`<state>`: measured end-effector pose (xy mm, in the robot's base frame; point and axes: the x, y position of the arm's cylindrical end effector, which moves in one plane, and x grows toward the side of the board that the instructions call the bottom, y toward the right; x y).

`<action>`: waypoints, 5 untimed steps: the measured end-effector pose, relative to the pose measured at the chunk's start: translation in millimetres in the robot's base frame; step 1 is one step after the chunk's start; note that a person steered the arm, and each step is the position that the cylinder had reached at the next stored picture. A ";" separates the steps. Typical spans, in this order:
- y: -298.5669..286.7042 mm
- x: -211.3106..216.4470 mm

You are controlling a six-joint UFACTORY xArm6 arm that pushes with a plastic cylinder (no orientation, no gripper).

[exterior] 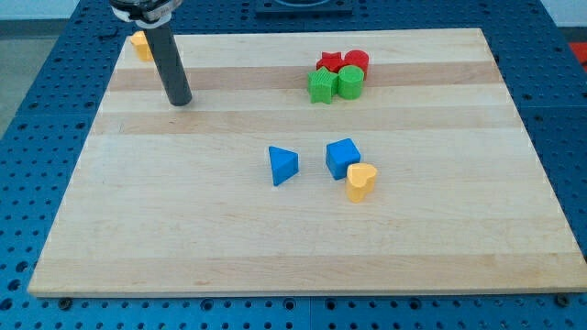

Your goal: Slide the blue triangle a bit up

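The blue triangle (282,165) lies near the middle of the wooden board (183,238). My tip (180,101) rests on the board at the view's upper left, far up and to the left of the blue triangle. A blue cube (342,157) sits to the right of the triangle, a small gap between them. A yellow heart-shaped block (361,181) touches the cube's lower right.
A cluster near the view's top holds a red star (329,62), a red cylinder (356,61), a green star (321,86) and a green cylinder (349,82). A yellow block (140,44) sits at the top left corner, partly hidden behind the rod.
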<state>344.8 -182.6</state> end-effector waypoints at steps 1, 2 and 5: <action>0.0 1.2; 6.6 33.8; 36.6 110.9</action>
<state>455.6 -146.0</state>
